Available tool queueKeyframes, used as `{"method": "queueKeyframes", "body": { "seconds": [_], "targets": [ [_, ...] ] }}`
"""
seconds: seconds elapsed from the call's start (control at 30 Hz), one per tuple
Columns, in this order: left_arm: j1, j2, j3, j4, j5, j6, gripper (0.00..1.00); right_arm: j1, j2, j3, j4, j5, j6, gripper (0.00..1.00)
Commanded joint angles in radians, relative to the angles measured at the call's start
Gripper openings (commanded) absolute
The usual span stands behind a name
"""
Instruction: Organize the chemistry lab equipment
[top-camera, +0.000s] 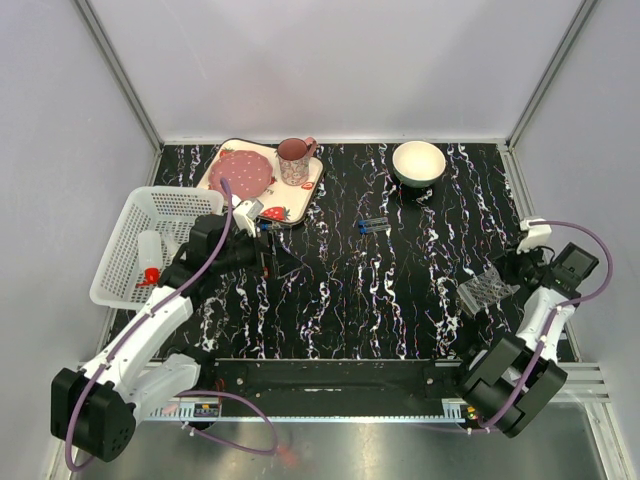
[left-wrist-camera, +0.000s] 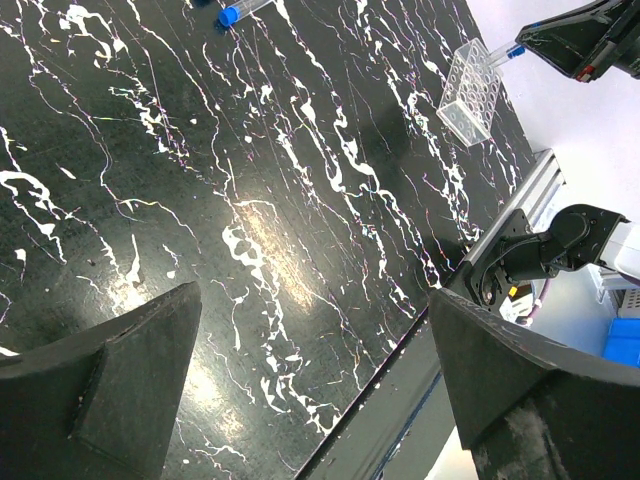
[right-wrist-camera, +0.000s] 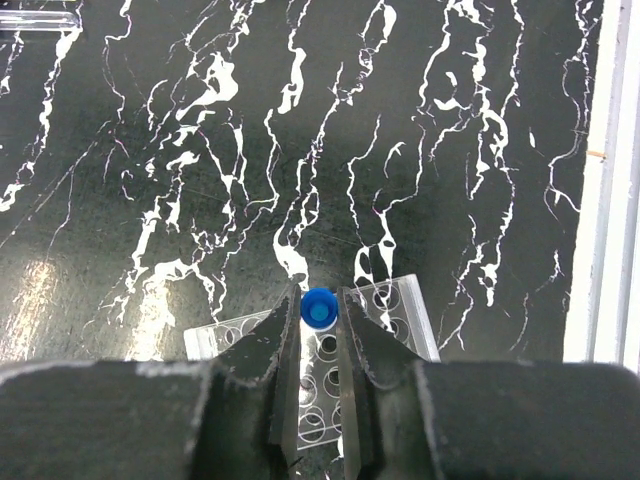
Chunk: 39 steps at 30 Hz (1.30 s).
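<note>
Rack (right-wrist-camera: 396, 304) sits at the right of the worktop (top-camera: 340, 300). The right gripper (right-wrist-camera: 319, 291) hangs directly over it, pinched shut on a blue-capped test tube (right-wrist-camera: 319, 310), cap toward the wrist, so the tube's lower end can likely drop into a hole. Left gripper (left-wrist-camera: 312, 295) hovers spread wide and empty, probably ready for the loose tubes (top-camera: 373, 226) lying mid-worktop. Squeeze bottle (top-camera: 150, 258) lies in the white basket (top-camera: 130, 215).
</note>
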<state>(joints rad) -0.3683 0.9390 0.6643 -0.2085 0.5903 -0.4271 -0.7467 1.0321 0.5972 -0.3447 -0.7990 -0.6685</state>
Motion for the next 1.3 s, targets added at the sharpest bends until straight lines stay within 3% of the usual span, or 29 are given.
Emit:
{"method": "queueKeyframes", "body": {
  "seconds": [0.0,0.7,1.27],
  "targets": [
    [0.005,0.003,0.0,0.052,0.028,-0.007,0.99,0.023,0.002,-0.013,0.067,0.023,0.015,0.21],
    [0.003,0.02,0.006,0.055,0.045,-0.007,0.99,0.021,-0.101,-0.053,0.006,0.076,-0.022,0.21],
    [0.003,0.035,0.009,0.064,0.052,-0.01,0.99,0.023,0.034,-0.017,0.085,0.024,0.023,0.22]
  ]
}}
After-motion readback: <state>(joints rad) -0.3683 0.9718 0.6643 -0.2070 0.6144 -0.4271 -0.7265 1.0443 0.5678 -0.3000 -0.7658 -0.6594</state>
